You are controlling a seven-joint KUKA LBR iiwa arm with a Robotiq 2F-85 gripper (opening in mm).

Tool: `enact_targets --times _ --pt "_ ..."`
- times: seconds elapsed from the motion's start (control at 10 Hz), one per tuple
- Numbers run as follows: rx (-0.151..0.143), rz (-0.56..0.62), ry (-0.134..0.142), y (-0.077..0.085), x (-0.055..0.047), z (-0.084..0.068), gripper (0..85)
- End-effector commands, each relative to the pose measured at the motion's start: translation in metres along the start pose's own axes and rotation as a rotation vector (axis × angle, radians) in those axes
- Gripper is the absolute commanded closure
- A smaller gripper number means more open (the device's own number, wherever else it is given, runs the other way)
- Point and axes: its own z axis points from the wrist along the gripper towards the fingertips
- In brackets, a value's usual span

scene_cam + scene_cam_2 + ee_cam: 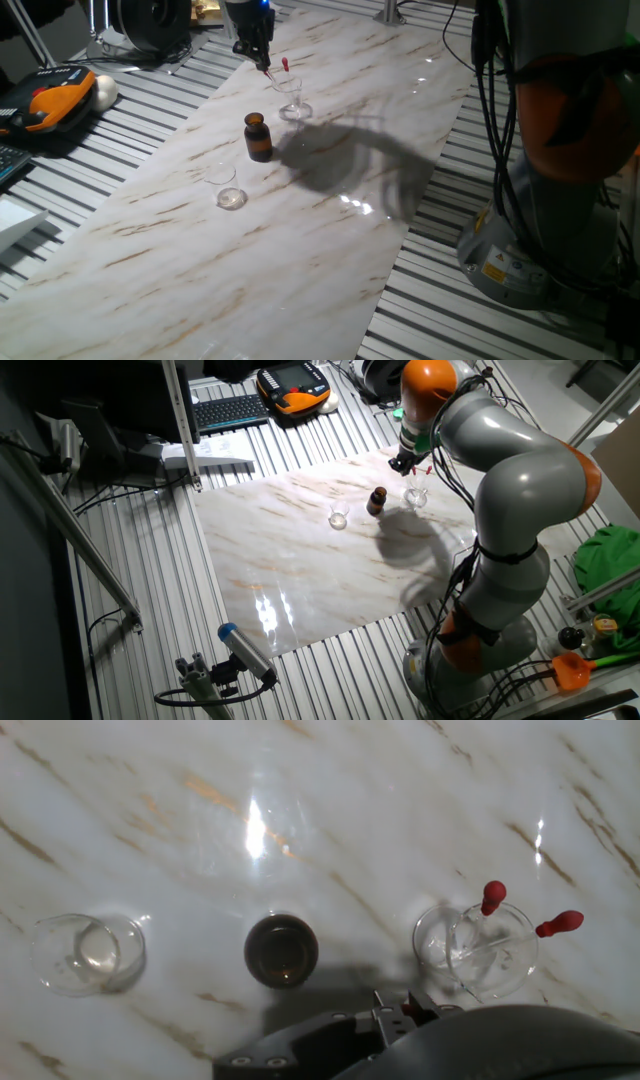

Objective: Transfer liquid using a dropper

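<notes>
Dropper [488,910] leaning in a small glass beaker [478,952], red bulb up.
It tilts away from the fingers [265,63], which hover just beside the bulb; their spread is unclear.

Glossy marble-patterned desk [200,200], white with tan veins, throws back bright glare from the lights. Around it, ribbed metal slats [150,90] look dull and matt. The amber bottle [258,137] shows dark brown glass with a sheen. Both small beakers, near the middle [231,197] and towards the far edge [294,100], are clear, smooth glass. The dropper [480,925] has a clear stem and matt red rubber bulb.
</notes>
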Motion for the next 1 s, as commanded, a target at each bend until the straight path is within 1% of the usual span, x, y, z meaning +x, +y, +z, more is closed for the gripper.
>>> enact_targets --times 0.0,0.1,0.3,0.4,0.5,0.6,0.7,0.8,0.9 --pt "0.000 -0.006 -0.015 0.000 0.000 0.000 85.0" --pt "-0.008 -0.011 -0.026 0.000 0.000 0.000 85.0" --pt "-0.031 -0.016 -0.030 0.000 0.000 0.000 85.0" --pt "-0.037 -0.019 -0.030 0.000 0.000 0.000 85.0" --pt "-0.037 -0.019 -0.029 0.003 -0.001 -0.003 85.0" --pt "-0.037 -0.012 -0.013 0.010 -0.006 -0.012 85.0" --pt "-0.028 0.006 0.005 0.020 -0.013 -0.026 85.0" --pt "-0.011 0.014 0.010 0.029 -0.016 -0.036 85.0" --pt "-0.001 0.029 0.019 0.038 -0.018 -0.044 85.0"
